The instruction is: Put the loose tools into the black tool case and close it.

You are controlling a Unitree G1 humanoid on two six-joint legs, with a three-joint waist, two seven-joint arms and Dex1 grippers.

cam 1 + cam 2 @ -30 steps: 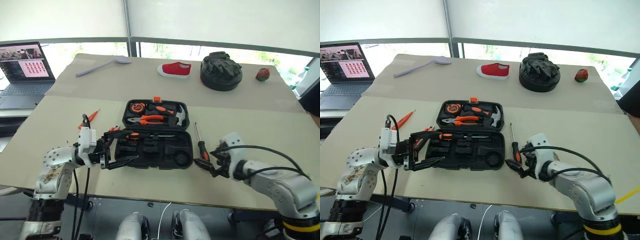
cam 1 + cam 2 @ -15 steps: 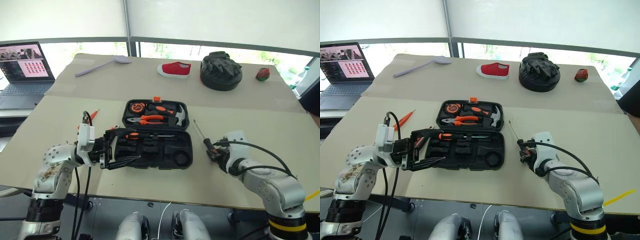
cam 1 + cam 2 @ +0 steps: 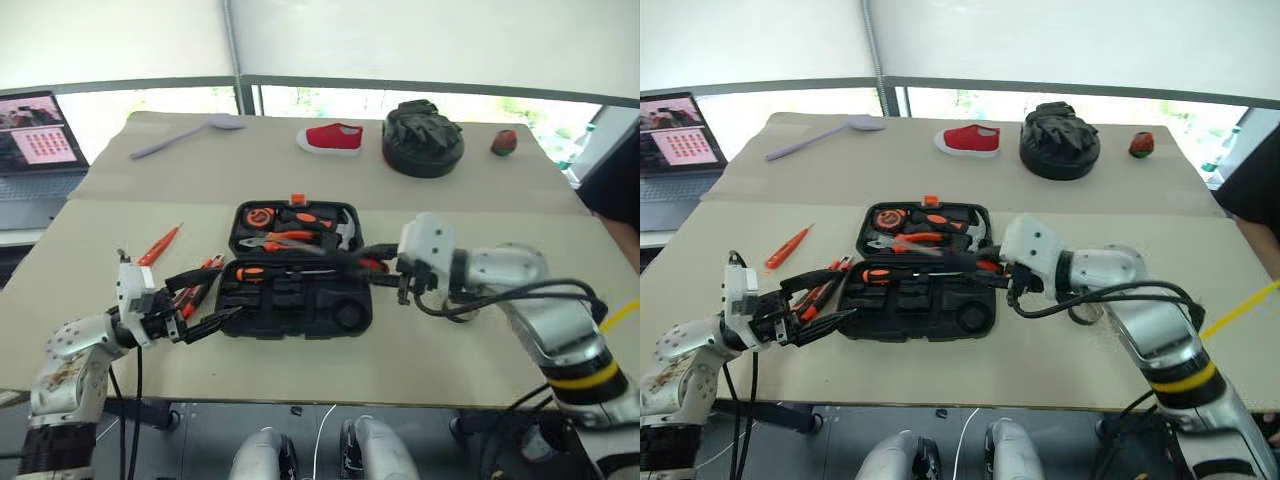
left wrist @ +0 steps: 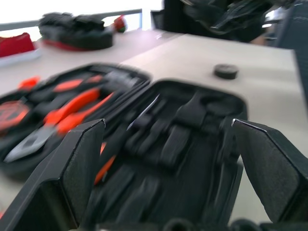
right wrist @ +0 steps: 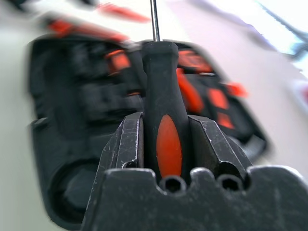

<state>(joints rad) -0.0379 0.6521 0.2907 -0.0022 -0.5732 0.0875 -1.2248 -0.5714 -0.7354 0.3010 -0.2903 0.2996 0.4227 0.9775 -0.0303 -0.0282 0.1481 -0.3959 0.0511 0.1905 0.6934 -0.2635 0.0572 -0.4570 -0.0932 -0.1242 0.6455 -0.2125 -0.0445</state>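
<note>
At the lower left of the head view your left gripper [image 3: 190, 306] hangs with its two fingers spread wide and nothing between them, its tips just beside the left end of the black tool case [image 3: 300, 270], which lies open at the centre of the counter [image 3: 120, 240]. A few loose screwdrivers [image 3: 200, 282] with orange-and-black handles lie on the counter right under that gripper, and the small all-orange screwdriver [image 3: 158, 245] lies apart from them, further toward the upper left. The case's far half holds pliers, a hammer and a tape measure; the near half shows mostly bare slots. Right of centre, your right gripper [image 3: 392, 272] is clamped on a screwdriver [image 5: 163, 120] with a black handle and an orange inlay, held above the right end of the case with its shaft reaching left across the case's middle. Compared with a second ago, that screwdriver lay on the counter to the right of the case with the right gripper open at its handle; now it is off the counter and over the case, and the left gripper has pulled back from over the case's left end toward the lower left.
</note>
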